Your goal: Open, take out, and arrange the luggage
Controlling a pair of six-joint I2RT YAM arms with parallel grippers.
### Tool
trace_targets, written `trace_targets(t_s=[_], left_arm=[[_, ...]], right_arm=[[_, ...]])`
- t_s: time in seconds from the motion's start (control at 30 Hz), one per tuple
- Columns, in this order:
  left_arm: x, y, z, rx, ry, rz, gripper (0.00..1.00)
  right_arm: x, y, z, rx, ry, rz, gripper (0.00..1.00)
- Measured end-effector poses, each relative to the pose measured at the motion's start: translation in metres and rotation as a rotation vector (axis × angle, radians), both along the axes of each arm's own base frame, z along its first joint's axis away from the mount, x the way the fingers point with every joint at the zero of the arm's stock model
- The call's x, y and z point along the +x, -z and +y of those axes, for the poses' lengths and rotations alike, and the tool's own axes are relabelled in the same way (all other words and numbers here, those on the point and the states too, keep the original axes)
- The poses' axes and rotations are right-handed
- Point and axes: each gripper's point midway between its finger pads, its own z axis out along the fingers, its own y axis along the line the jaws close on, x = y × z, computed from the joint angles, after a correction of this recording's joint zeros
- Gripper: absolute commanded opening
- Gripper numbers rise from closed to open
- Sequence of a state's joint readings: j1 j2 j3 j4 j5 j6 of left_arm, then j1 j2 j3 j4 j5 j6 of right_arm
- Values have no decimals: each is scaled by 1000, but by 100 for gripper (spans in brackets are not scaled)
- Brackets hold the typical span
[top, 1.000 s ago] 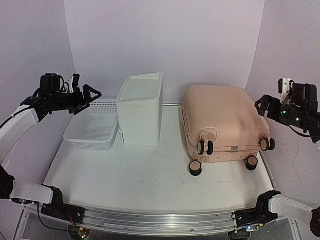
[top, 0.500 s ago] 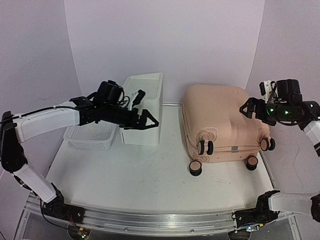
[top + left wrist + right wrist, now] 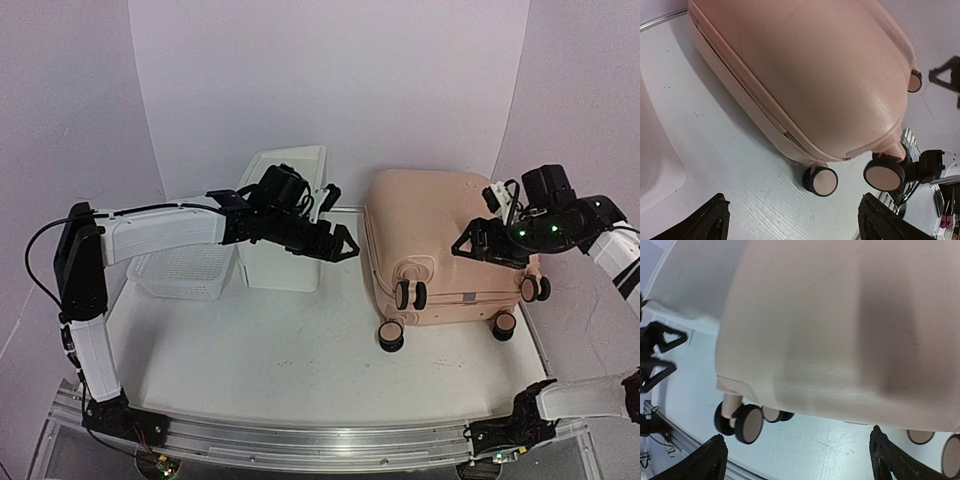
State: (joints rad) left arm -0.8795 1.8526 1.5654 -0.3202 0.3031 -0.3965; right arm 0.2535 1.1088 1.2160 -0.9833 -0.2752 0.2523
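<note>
We have the luggage (image 3: 445, 250) lying flat and shut on the right half of the tabletop (image 3: 280, 350), its wheels (image 3: 408, 294) toward the near edge and the white box (image 3: 285, 215) beside it. To open it well, we judge we should work along the zipper seam (image 3: 757, 97) on its left side and steady the shell from the right so it cannot roll. Then we lift the upper half evenly. The left arm (image 3: 160, 232) reaches across in front of the box, the left jaws wide open and empty, near the luggage but apart from it. The right arm (image 3: 610, 245) bends in over the right end, the right jaws spread wide too, holding nothing, close to the shell.
</note>
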Motion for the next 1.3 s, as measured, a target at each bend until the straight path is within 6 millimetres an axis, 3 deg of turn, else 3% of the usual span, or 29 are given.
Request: trace_targets(t_s=[0.13, 0.27, 0.4, 0.57, 0.7, 0.87, 0.97, 1.13, 1.3], left_arm=[[34, 4, 7, 23, -49, -18, 87], [51, 13, 17, 54, -59, -8, 91], [70, 17, 27, 92, -78, -16, 98], [82, 25, 51, 200, -110, -41, 100], [77, 27, 56, 225, -92, -28, 99], [57, 25, 58, 228, -71, 4, 100], [40, 15, 51, 211, -43, 1, 100], [14, 0, 44, 177, -6, -2, 99], [10, -4, 46, 143, -12, 14, 99]], right_arm=[[-30, 11, 42, 42, -124, 58, 98], [-52, 24, 71, 19, -189, 114, 98], [-59, 39, 88, -51, -190, 135, 98], [-54, 74, 108, -218, -171, 172, 95], [-41, 91, 114, -359, -119, 156, 85], [-20, 84, 115, -492, -33, 63, 74], [-12, 81, 111, -550, -7, 20, 61], [-10, 84, 110, -595, -24, -10, 44], [-17, 83, 90, -592, -28, -30, 37]])
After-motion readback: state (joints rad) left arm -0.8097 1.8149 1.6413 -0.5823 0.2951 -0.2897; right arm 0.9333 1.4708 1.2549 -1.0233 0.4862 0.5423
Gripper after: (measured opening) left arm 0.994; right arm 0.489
